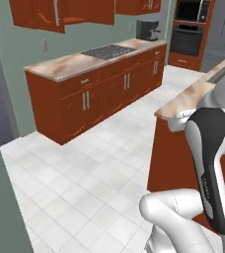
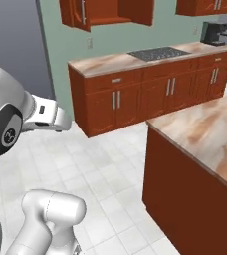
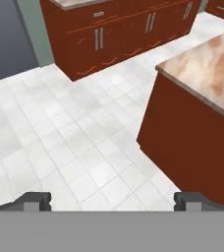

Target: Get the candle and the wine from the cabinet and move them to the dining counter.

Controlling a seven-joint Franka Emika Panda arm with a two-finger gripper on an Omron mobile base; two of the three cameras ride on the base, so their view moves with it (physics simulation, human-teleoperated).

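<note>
Pincer [image 3: 112, 199] spread wide, empty, aimed down at white floor [image 3: 60, 142] beside dining counter [image 3: 207, 64] corner.

We looked down along the gripper [image 3: 112, 201], whose two dark fingertips [image 3: 33, 201] stood far apart near the lower corners, nothing between them but white tiled floor [image 3: 70, 142]. To the right rose the dining counter [image 3: 207, 69], its tan-brown marbled top ending in a corner above a plain reddish-brown side panel. Across the top ran the lower cabinets [image 3: 119, 37] of the wall counter, reddish-brown doors with paired vertical silver handles and a drawer front above. A pale green wall strip [image 3: 30, 29] and a dark grey panel [image 3: 3, 39] filled the upper left.
</note>
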